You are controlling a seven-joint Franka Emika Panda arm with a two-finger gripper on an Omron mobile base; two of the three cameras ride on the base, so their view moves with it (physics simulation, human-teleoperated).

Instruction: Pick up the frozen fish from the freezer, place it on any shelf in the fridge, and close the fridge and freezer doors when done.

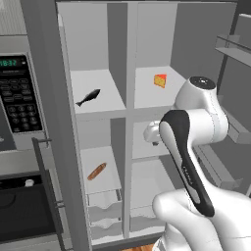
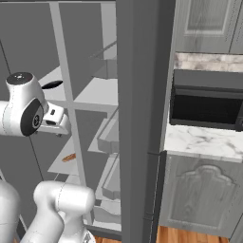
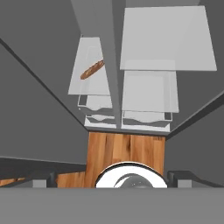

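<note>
Both doors swung wide, presumably for access to both columns. Frozen fish [image 1: 88,97] flat on upper freezer [image 1: 96,88] shelf, at roughly 10 o'clock from the gripper [image 1: 153,133], well apart, untouched. Gripper parked before fridge [image 1: 162,73] mid-level, pointed down at the drawers; jaws wide open. Cheese wedge [image 1: 160,80] on top fridge shelf [image 1: 152,93]; baguette-like stick [image 1: 96,171] lower in freezer.

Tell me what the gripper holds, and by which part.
Nothing of the task: the frozen fish lies on the freezer's upper shelf. The gripper is open and empty.
</note>
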